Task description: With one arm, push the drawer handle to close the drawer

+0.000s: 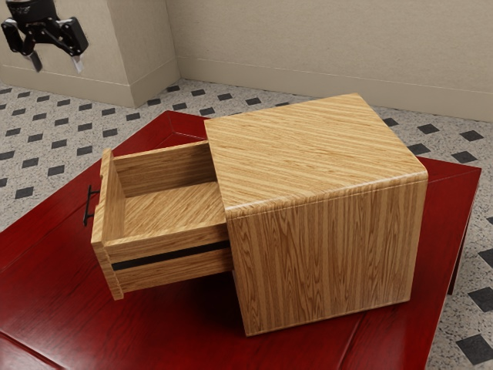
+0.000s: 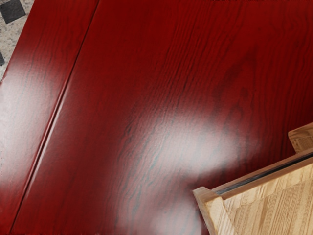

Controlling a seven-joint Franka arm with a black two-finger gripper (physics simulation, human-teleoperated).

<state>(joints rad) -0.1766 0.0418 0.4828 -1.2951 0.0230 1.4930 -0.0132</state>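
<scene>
End effector (image 1: 57, 65): released, fingers parted. Handle (image 1: 88, 206): black, apparently a bar, below and clear of the end effector. Drawer (image 1: 173, 240): wooden, open, behind the handle. Cabinet (image 1: 327, 158): farther off, on red surface (image 1: 46, 301).

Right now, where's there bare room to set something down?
Bare patches: the wooden cabinet's top, out to its edges; the red table beyond the open drawer's front panel; and the drawer's visible floor, between its walls. It's crowded at the black handle, with only a narrow gap to the front panel.
</scene>
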